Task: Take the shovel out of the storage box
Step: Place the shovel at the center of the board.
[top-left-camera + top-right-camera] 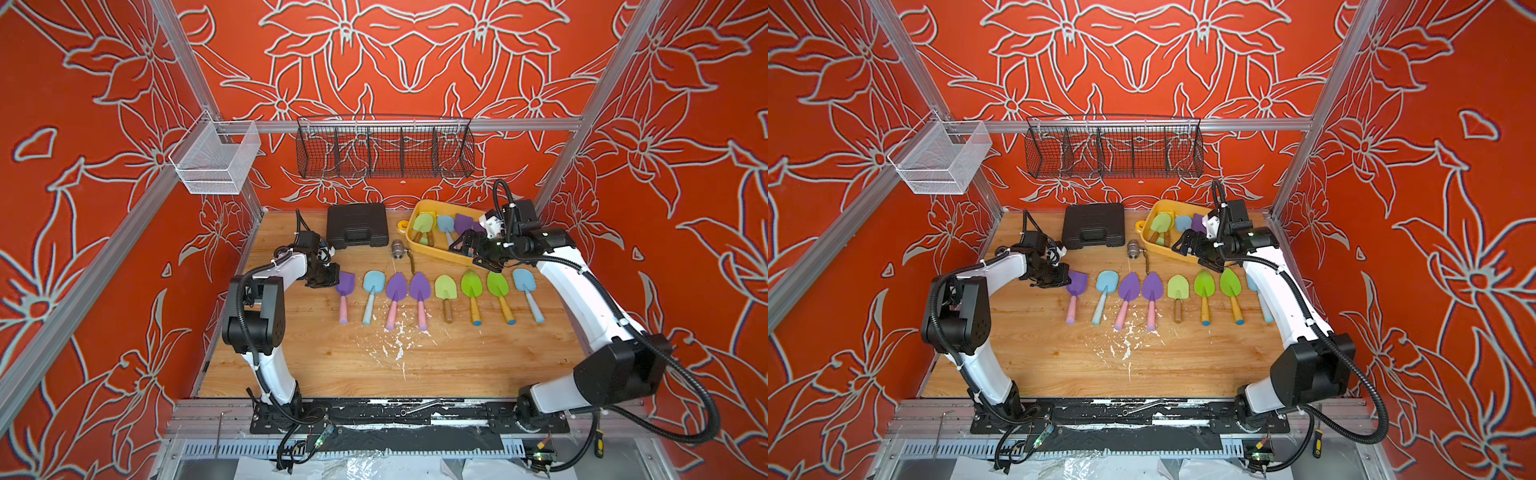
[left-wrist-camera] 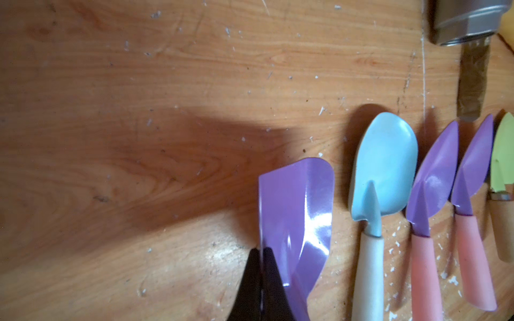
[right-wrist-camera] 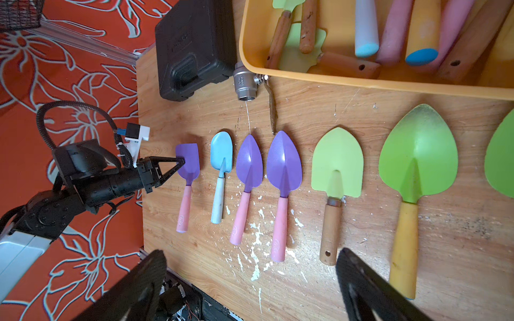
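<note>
Left gripper (image 2: 261, 280): pressed together on the blade edge of the square purple shovel (image 1: 345, 284), at the row's left end.
Right gripper (image 1: 467, 253): spread, empty, above the box's near wall.
Storage box (image 3: 333, 76): far right corner of the worktop (image 1: 332, 365); several shovels inside.
Progress: eight shovels in a row (image 1: 419, 286) mid-worktop; box not yet emptied.

Red floral walls (image 1: 374, 62), aluminium frame rails (image 1: 395, 124), wooden tabletop (image 1: 332, 365)

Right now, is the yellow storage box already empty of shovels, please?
No: the right wrist view shows several shovels lying inside the storage box, their handles crowded against its wall.
</note>
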Available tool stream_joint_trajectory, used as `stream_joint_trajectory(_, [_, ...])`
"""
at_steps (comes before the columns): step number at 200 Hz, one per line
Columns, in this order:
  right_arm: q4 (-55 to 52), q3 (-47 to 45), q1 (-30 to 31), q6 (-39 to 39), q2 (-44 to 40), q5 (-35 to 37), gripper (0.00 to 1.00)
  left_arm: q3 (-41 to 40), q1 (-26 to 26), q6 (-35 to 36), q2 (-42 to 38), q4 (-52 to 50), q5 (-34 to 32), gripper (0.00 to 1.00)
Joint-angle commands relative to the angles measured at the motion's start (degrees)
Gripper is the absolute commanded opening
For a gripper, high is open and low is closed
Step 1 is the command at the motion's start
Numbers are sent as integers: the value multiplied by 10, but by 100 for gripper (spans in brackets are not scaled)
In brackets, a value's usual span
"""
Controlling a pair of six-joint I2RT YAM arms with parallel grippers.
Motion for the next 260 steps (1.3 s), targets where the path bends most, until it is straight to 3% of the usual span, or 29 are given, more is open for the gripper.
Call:
stream_joint_trajectory(1, [-5,29,-5,-6,10,-1,97,12,3,11,14,-6,-21,1])
stream_joint_trajectory(102, [-7,19,-6,-9,14,-2,97,37,3,15,55,-23,-33,12])
stream_joint_trajectory(160, [-7,9,-6,-9,6,-1,97,36,3,13,58,-24,-38,13])
stream_joint_trajectory(203, [-4,-4,-7,-8,1,-2,97,40,2,14,60,-27,-35,20])
stream_joint_trajectory(260, [-1,-15,-9,-7,-6,-4,97,49,3,10,68,-40,-37,20])
